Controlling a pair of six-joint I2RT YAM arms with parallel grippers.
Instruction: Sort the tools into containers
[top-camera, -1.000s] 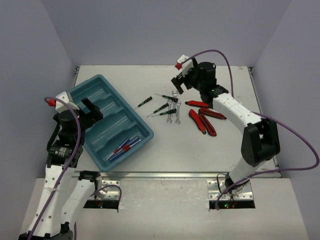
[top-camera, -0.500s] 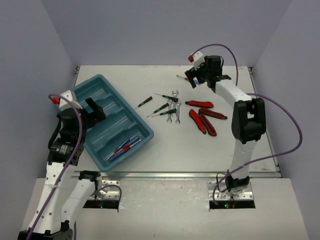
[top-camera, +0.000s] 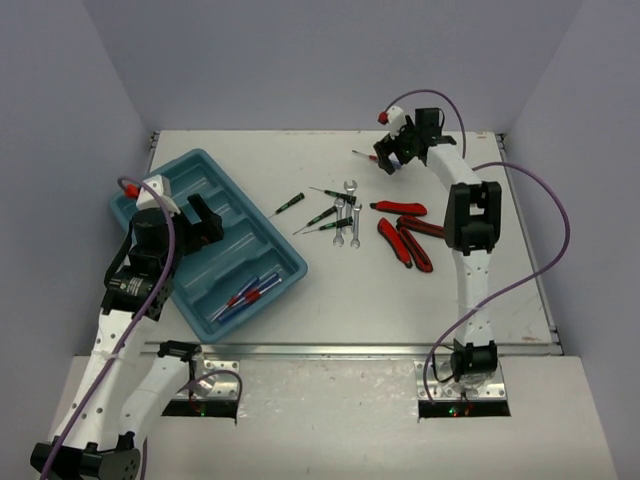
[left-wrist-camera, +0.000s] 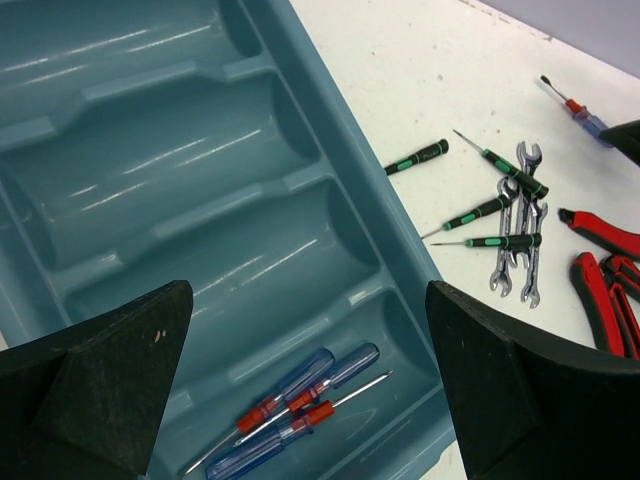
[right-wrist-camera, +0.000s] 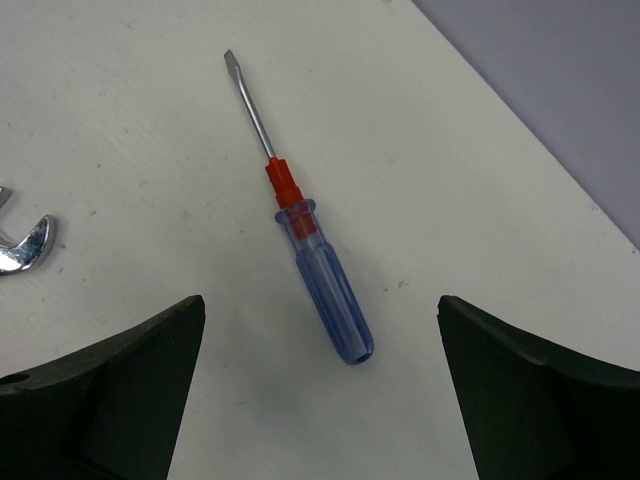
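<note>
Right pincer (right-wrist-camera: 320, 395), wide and empty, hovers over the blue-and-red screwdriver (right-wrist-camera: 322, 275) lying centred between its jaws.

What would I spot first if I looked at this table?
The big teal tray on the left, with blue-and-red screwdrivers lying in its nearest slot. Next come the red utility knives right of the middle, beside the silver wrenches. At the far side, the right fingers hang open over a loose screwdriver.
</note>
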